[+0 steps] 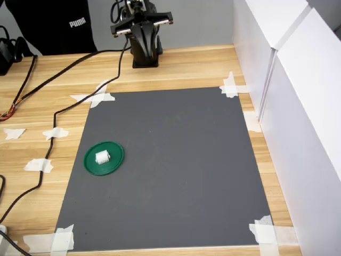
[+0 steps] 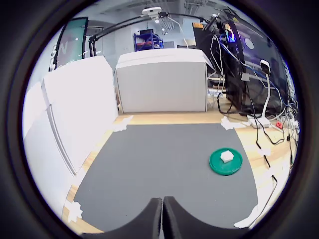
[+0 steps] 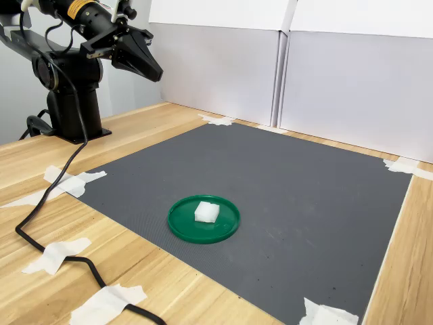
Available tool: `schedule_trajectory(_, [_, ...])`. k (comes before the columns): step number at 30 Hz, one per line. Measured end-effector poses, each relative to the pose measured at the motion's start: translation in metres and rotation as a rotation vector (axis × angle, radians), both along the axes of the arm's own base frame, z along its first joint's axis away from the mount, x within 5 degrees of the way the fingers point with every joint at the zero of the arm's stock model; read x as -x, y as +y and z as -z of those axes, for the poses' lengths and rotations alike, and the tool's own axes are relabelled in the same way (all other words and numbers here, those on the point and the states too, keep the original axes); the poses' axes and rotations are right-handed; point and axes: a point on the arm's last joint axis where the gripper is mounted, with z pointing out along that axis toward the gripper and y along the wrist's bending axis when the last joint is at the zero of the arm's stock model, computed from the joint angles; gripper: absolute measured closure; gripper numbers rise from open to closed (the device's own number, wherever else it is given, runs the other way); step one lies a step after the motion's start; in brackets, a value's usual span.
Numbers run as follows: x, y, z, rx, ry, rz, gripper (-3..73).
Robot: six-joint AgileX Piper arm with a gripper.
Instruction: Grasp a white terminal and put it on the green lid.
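Resting on green lid [image 3: 203,221], white terminal [image 3: 206,212] (claw [image 3: 150,68] well apart).

The arm [image 3: 64,64] sat folded back over its base [image 3: 71,115], raised well above the surface. Its gripper [image 3: 154,71] pointed toward four o'clock in the second exterior view, angled slightly downward. In the wrist view the two fingers [image 2: 149,219] were pressed together, holding nothing.

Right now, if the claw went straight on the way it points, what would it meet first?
Probably the flat dark-grey mat: the shut claw angles down towards its bare middle, apart from the round green plastic lid. Depth is unclear.
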Motion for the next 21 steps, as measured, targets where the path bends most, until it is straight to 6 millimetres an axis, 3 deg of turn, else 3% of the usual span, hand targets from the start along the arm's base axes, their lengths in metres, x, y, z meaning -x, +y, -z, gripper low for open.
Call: schedule_trajectory(21, [0.0082, 0.0004, 0.001, 0.001, -0.063, -0.002, 71.1])
